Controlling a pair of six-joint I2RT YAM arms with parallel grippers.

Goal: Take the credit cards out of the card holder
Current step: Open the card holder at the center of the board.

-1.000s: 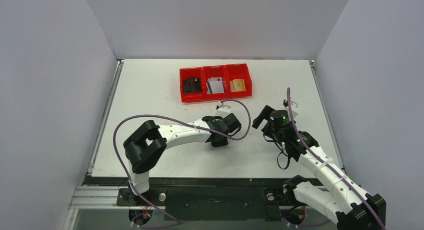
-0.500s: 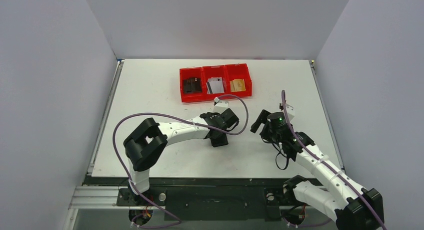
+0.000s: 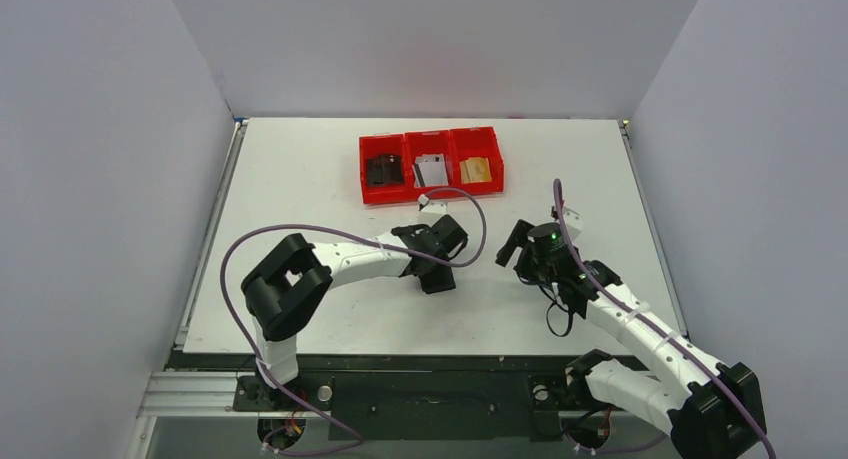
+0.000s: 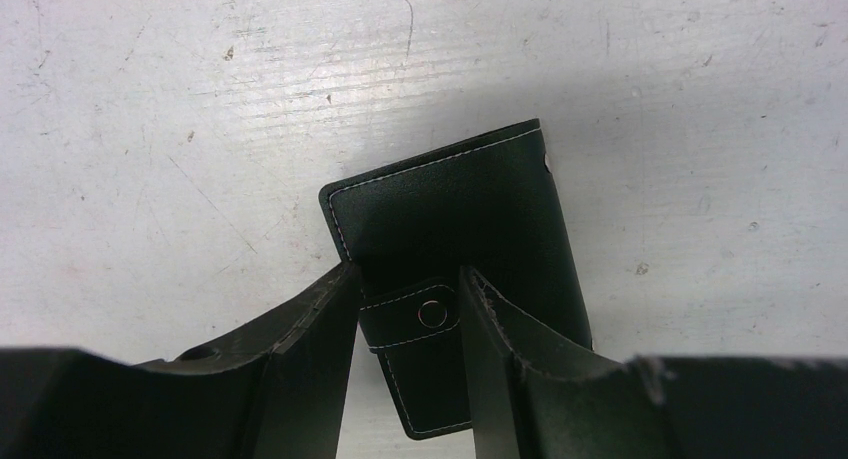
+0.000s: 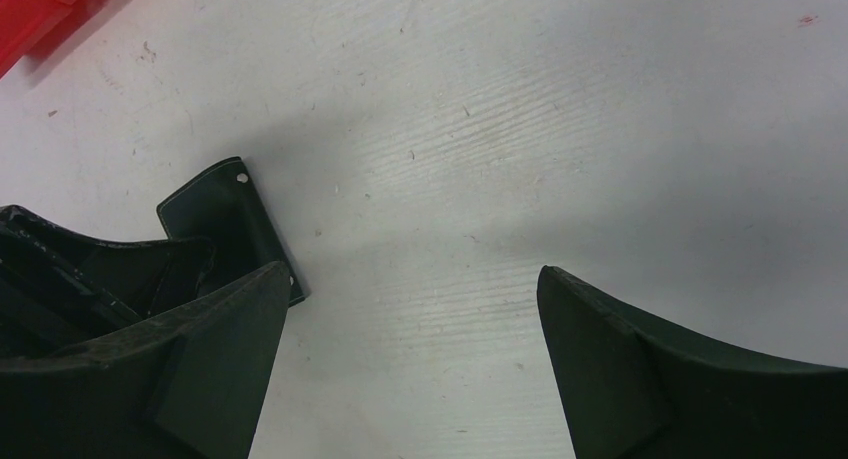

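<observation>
Black card holder (image 4: 455, 214) closed, flat on table (image 4: 150, 129) | long axis runs through the gap of left claw (image 4: 410, 269) — claw straddles snap strap (image 4: 415, 314), grip cannot be told | right claw (image 5: 415, 272) spread wide, empty, holder to its left — left arm nearer

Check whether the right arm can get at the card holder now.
Probably yes. The right pincer hangs open beside the card holder with bare table between, but the left pincer straddles its strap, leaving one end free.
</observation>
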